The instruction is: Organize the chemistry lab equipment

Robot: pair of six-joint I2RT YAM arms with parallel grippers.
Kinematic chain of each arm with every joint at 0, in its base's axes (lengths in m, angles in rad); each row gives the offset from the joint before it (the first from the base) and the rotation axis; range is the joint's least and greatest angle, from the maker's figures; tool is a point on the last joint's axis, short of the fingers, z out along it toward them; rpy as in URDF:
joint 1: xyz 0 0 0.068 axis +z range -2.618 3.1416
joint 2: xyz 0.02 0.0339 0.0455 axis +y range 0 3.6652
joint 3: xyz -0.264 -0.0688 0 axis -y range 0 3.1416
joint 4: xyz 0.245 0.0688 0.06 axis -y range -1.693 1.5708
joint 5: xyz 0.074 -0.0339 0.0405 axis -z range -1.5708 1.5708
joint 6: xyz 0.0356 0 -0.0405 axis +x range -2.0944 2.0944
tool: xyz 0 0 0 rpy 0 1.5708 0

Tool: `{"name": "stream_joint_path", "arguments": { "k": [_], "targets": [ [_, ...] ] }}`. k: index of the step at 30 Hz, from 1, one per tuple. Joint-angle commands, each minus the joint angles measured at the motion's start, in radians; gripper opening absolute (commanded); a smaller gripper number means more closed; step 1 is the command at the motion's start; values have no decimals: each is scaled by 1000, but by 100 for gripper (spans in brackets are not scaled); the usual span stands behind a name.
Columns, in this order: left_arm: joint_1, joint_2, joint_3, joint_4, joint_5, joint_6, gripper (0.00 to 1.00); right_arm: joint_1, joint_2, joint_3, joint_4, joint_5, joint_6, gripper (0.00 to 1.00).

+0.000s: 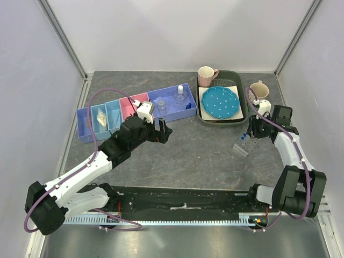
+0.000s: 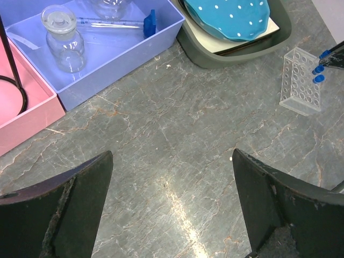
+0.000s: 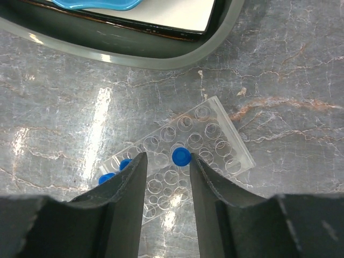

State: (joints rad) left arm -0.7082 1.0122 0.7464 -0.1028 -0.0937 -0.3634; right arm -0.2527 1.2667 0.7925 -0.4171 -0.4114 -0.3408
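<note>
Vial (image 3: 181, 156) body hidden in rack (image 3: 212, 141); right claw (image 3: 167, 157) parted, seemingly clear.

A clear tube rack (image 3: 215, 134) with rows of round holes lay holed face up, set diagonally right under the right gripper (image 3: 167, 157). Blue-capped vials (image 3: 181, 156) showed at it. One stood between the fingers, close to the right-hand one. Two more sat by the outer side of the left-hand finger, partly hidden.

Ahead and to the left of the left gripper (image 2: 172, 156), a small lidded clear flask (image 2: 62, 40) stood upright. A slim blue-based cylinder (image 2: 113, 22) lay on its side beyond the flask. Further left was a black wire loop (image 2: 11, 80).
</note>
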Motion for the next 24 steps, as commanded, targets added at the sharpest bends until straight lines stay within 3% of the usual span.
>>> {"name": "stream_joint_path", "arguments": {
  "k": [1, 15, 21, 22, 24],
  "targets": [
    [3, 2, 25, 31, 9, -12, 98, 1, -56, 33, -18, -29, -4, 46],
    [27, -35, 189, -150, -76, 26, 99, 1, -112, 230, -87, -161, 19, 58],
    [114, -60, 333, -326, -81, 32, 100, 3, -116, 319, -54, -219, 81, 85],
    [127, -63, 381, -345, -80, 37, 100, 1, -118, 330, -49, -233, 89, 93],
    [151, -63, 428, -383, -81, 53, 100, 3, -122, 356, -35, -247, 97, 98]
  ]
}}
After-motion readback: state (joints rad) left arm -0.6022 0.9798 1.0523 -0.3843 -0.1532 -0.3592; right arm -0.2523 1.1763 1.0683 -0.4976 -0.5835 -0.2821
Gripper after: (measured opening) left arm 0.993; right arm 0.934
